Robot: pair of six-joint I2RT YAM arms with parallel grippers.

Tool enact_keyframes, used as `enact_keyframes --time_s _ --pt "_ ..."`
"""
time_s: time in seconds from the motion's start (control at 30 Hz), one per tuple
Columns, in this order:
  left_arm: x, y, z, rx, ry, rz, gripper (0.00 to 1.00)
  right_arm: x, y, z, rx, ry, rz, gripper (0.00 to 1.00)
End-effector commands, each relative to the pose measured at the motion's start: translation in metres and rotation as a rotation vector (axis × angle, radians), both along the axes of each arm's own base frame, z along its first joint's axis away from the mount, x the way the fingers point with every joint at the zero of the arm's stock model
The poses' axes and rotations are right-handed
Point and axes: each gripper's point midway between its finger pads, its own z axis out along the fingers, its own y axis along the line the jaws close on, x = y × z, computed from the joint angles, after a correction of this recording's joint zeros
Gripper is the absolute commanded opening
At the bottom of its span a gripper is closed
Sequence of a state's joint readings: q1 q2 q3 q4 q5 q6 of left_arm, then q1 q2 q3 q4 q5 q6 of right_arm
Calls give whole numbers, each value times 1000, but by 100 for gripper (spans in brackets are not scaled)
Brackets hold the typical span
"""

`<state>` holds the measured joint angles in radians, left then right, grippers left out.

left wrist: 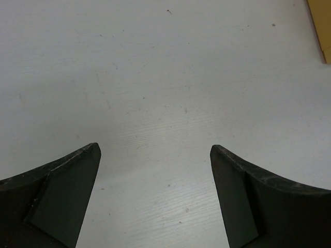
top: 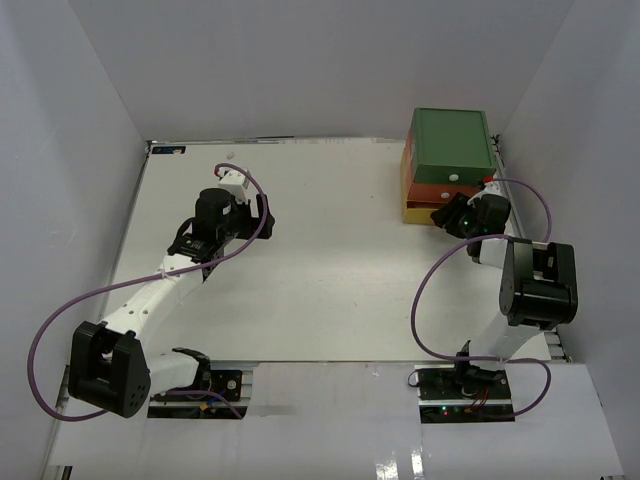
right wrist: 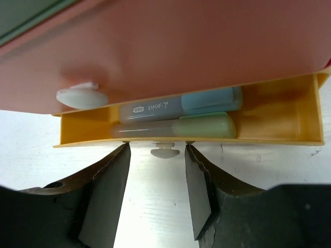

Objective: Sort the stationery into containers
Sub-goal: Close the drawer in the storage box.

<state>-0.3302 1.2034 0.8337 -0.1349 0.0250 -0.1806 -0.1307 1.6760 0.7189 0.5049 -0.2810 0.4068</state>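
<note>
Drawers stand stacked in the upper right of the overhead view, at the far side of the white table [top: 330, 260]: a green box-like drawer [top: 452, 143] on top, an orange-red box-like drawer [right wrist: 196, 46] under it and a yellow box-like drawer [right wrist: 269, 139] at the bottom. In the right wrist view the yellow drawer juts out a little past the orange-red one, and two thick pastel highlighters lie lengthwise in the open strip. A grey-bodied highlighter with a blue cap [right wrist: 207, 103] lies farther back, partly under the orange-red front. A grey-bodied highlighter with a green cap [right wrist: 201, 126] lies nearer the yellow front wall, touching the first. The small white round knob of the yellow drawer [right wrist: 164, 151] sits in the lower middle of that frame, between the fingers of the right gripper [right wrist: 156, 149]. The jaws stand partly apart on either side of it, with a clear gap at the left finger and a narrower one at the right, not clamped on it. A second white round knob [right wrist: 81, 96] juts from the orange-red front at the left. The left gripper [left wrist: 154, 148] is well apart from the stack, left of centre in the overhead view, its dark fingers spread wide over bare tabletop and gripping nothing. A sliver of yellow edge [left wrist: 321, 31] shows in the top right corner of its wrist view, and I cannot tell what it belongs to
</note>
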Motion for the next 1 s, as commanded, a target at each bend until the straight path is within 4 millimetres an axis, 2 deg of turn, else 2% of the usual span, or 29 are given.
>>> enact_keyframes --time_s 0.0,0.43,0.97 --pt "3 0 11 0 -32 4 98 28 -4 30 -13 -131 -9 53" --pt "3 1 12 0 -39 5 98 45 -6 32 42 -164 -52 54" --pt "2 1 16 -10 -48 6 98 41 -10 36 88 -171 -120 58"
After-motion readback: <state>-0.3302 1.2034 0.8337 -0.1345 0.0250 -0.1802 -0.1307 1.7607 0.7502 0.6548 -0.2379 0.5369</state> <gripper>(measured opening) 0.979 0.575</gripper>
